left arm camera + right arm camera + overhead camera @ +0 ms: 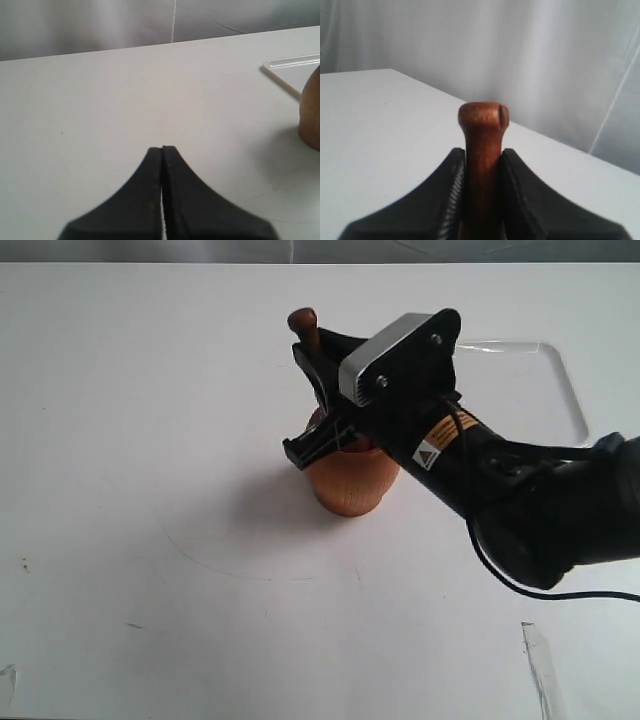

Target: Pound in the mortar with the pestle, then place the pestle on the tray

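The light brown wooden mortar stands mid-table, its rim and inside hidden by my right gripper. That gripper is shut on the dark brown pestle, which stands upright. The pestle's knob pokes above the fingers and its thick end reaches down toward the mortar, out of sight. In the right wrist view the pestle is clamped between the gripper's black fingers. The white tray lies at the back right. My left gripper is shut on nothing, well above the table, with the mortar's side and a tray corner off to one side.
The white table has faint scuff marks and a bit of tape near the front right. The right arm and its cable stretch from the right edge over the table. A pale curtain hangs behind.
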You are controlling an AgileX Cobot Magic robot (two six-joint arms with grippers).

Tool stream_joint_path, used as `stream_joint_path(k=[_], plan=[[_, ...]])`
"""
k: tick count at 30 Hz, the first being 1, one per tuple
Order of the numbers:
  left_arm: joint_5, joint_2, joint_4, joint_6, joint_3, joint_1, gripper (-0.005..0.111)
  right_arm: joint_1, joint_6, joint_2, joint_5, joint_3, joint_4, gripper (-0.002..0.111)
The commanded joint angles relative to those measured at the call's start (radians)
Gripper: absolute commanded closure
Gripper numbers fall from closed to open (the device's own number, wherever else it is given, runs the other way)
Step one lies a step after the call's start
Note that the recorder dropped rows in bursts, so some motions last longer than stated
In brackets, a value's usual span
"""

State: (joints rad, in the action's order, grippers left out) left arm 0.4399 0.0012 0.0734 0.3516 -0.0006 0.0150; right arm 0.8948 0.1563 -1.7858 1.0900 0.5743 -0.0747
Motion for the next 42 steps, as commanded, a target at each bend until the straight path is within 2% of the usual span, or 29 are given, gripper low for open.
stream_joint_path(k=[1, 6, 10, 13, 15, 16, 18, 20, 23, 26, 31, 35, 42], plan=[[-0.003, -0.001, -0.007, -0.008, 0.001, -0.008, 0.107, 0.001, -0.053, -0.081, 0.043, -0.001, -0.014, 0.108], [-0.003, -0.001, -0.007, -0.008, 0.001, -0.008, 0.107, 0.001, -0.053, -0.062, 0.131, -0.001, -0.059, 0.108], [-0.003, -0.001, -0.007, -0.008, 0.001, -0.008, 0.107, 0.001, 0.022, 0.173, 0.131, 0.021, -0.089, 0.108], [-0.003, -0.001, -0.007, -0.008, 0.001, -0.008, 0.107, 0.001, 0.258, 0.423, 0.042, 0.021, -0.149, 0.108], [-0.003, -0.001, -0.007, -0.008, 0.001, -0.008, 0.107, -0.006, 0.575, 0.536, -0.11, 0.021, -0.325, 0.108], [-0.003, -0.001, -0.007, -0.008, 0.001, -0.008, 0.107, -0.031, 0.741, 0.575, -0.173, 0.021, -0.476, 0.108], [-0.003, -0.001, -0.007, -0.008, 0.001, -0.008, 0.107, -0.114, 0.882, 0.581, -0.232, 0.021, -0.659, 0.108], [-0.003, -0.001, -0.007, -0.008, 0.001, -0.008, 0.107, -0.253, 0.844, 0.544, -0.386, 0.021, -0.654, 0.108], [-0.003, -0.001, -0.007, -0.008, 0.001, -0.008, 0.107, -0.372, 0.735, 0.481, -0.553, 0.041, -0.566, 0.108], [-0.003, -0.001, -0.007, -0.008, 0.001, -0.008, 0.107, -0.462, 0.664, 0.389, -0.788, 0.135, -0.496, 0.108], [-0.003, -0.001, -0.007, -0.008, 0.001, -0.008, 0.107, -0.498, 0.662, 0.205, -1.138, 0.365, -0.485, 0.108], [-0.003, -0.001, -0.007, -0.008, 0.001, -0.008, 0.107, -0.498, 0.66, 0.049, -1.336, 0.547, -0.485, 0.108], [-0.003, -0.001, -0.007, -0.008, 0.001, -0.008, 0.107, -0.498, 0.618, -0.172, -1.372, 0.701, -0.485, 0.108]])
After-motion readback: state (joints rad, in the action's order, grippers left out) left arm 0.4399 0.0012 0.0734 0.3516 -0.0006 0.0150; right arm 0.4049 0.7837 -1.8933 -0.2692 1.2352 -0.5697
